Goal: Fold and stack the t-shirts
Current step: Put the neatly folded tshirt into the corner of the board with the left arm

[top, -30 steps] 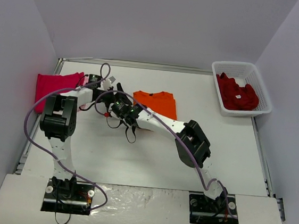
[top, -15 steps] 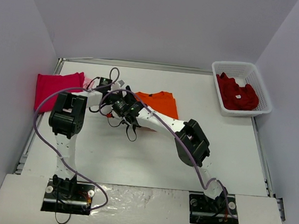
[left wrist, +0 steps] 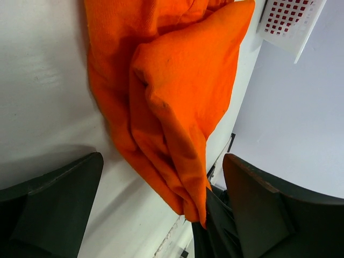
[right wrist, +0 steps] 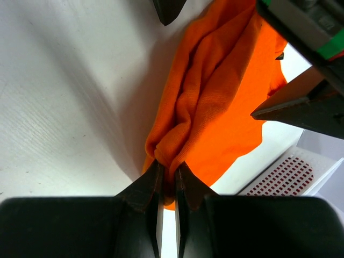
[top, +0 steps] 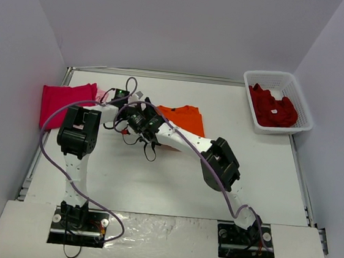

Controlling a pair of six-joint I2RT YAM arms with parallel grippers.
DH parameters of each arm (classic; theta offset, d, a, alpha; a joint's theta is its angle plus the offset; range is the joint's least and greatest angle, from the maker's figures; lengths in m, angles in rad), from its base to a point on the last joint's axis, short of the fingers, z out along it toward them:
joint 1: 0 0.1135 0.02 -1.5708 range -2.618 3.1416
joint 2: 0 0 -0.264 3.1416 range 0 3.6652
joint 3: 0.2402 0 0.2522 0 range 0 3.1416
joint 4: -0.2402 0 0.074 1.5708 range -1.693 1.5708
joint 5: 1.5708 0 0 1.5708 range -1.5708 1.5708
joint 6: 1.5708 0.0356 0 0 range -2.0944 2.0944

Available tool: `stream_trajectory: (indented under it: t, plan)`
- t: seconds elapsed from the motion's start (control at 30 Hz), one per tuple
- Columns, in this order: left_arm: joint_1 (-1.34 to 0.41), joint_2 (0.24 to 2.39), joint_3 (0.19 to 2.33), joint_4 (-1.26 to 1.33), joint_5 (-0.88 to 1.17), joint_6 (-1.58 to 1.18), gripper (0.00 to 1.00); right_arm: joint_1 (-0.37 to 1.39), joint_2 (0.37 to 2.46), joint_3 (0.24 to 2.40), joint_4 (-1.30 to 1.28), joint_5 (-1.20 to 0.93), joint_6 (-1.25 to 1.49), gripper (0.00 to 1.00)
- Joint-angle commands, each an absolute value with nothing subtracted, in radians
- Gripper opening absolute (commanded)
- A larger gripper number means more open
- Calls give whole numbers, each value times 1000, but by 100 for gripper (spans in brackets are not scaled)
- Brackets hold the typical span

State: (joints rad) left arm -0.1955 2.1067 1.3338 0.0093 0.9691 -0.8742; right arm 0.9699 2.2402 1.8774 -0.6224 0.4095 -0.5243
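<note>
Orange t-shirt, bunched on the table well left of the white lattice basket, its fold pinched between the closed fingers of the right gripper, while the left gripper stands spread wide, gripping nothing; dark red t-shirts fill the basket.

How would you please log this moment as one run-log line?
left tool: open, facing orange t-shirt | right tool: shut on orange t-shirt | dark red t-shirts: in basket

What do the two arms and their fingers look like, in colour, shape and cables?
The left arm and right arm are white tubes with bulky black joint blocks. A purple cable loops along each. The fingers are dark, flat wedges.
</note>
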Motion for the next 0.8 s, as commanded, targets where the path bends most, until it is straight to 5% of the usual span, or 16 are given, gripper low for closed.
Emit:
stream_trajectory:
  t: [0.0,0.77]
  plan:
    - [-222,2117,1373,38,973,-893,95,989,2249,1954,-604,403,-499,0]
    - [-209,2068,1310,153,977,-965,95,1025,2281,1963,-627,399,-499,0]
